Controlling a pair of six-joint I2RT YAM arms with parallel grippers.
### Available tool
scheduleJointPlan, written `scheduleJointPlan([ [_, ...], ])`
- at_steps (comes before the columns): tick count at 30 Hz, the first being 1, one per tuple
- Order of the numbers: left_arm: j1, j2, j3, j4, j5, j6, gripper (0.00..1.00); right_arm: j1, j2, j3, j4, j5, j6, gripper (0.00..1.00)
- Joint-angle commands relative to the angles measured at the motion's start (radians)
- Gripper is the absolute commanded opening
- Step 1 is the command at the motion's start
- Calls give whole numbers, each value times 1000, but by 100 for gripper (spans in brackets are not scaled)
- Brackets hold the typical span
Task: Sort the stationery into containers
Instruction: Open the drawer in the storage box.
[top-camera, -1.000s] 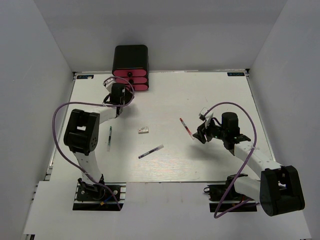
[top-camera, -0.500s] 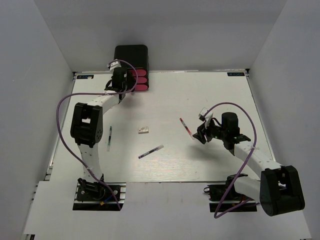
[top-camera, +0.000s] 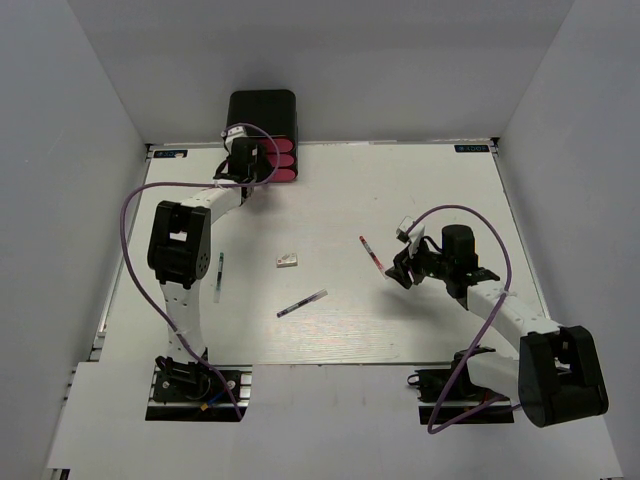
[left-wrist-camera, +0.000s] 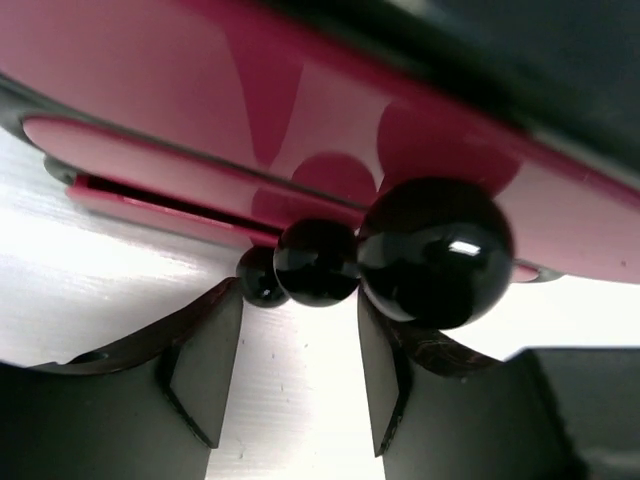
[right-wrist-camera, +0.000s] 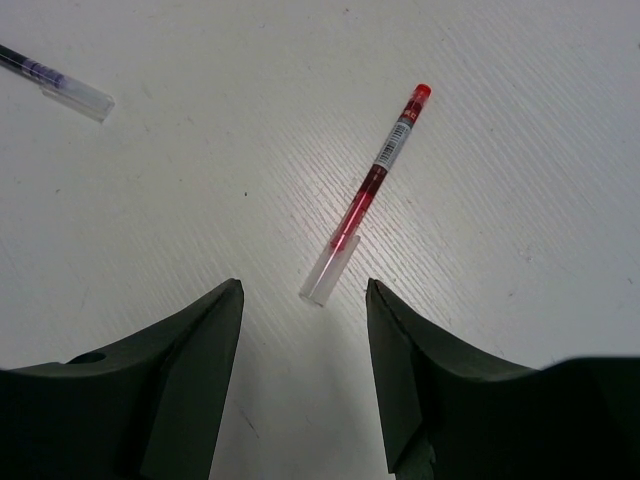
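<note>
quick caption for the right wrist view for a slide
Open right hand poised over a red pen lying on the white table, a second pen at the upper left.

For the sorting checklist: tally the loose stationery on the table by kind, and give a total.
Pens: 3 (red pen, dark-blue pen, dark-and-white pen)
Erasers: 1 (white eraser)
Total: 4

Two arms of mine, left arm (top-camera: 178, 248) and right arm (top-camera: 505, 312): white tubes, bulky black joint blocks. Purple cable (top-camera: 511, 265) looping off each. Black base plates (top-camera: 195, 386) under both. My jaws: matte black, wedge-shaped, flat inner faces.
</note>
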Motion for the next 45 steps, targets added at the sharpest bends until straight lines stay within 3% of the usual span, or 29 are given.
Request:
scheduleJointPlan([
  [1, 4, -12, 45, 24, -24, 28, 59, 1, 9, 20, 26, -15, -10, 59],
  [10, 4, -2, 63, 60, -42, 48, 51, 0, 18, 28, 20, -16, -11, 59],
  [17, 4, -2, 54, 80, -42, 59, 15, 1, 16, 29, 17, -15, -11, 59],
  [22, 4, -36, -10, 101, -24, 59, 1, 1, 15, 25, 19, -15, -11, 59],
  [33, -16, -255, -346, 218, 16, 59, 0, 1, 2, 15, 20, -24, -10, 59],
  [45, -25, -427, -540, 251, 65, 59, 0, 4, -22, 9, 11, -30, -2, 59],
])
